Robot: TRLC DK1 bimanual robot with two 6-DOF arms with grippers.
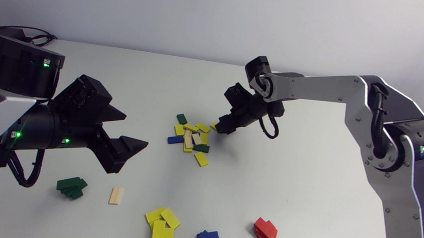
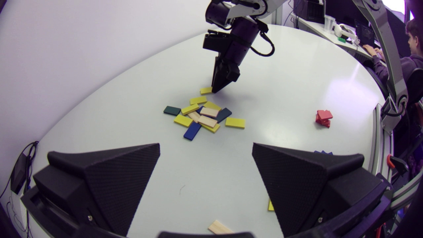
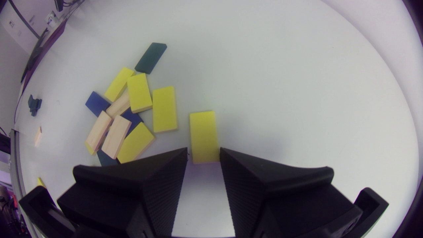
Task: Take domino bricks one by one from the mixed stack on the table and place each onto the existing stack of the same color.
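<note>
Right gripper at the edge of the mixed pile, fingers slightly apart, tips flanking one end of a yellow brick flat on the tabletop. Left gripper well clear, fingers wide apart.

The right arm has flat silver-grey links edged with dark screws, black joints, a black cable at its elbow and a green light. The left arm is mostly black, with a screw-ringed silver bracket. The left end effector and right end effector are matte black, textured wedges.
</note>
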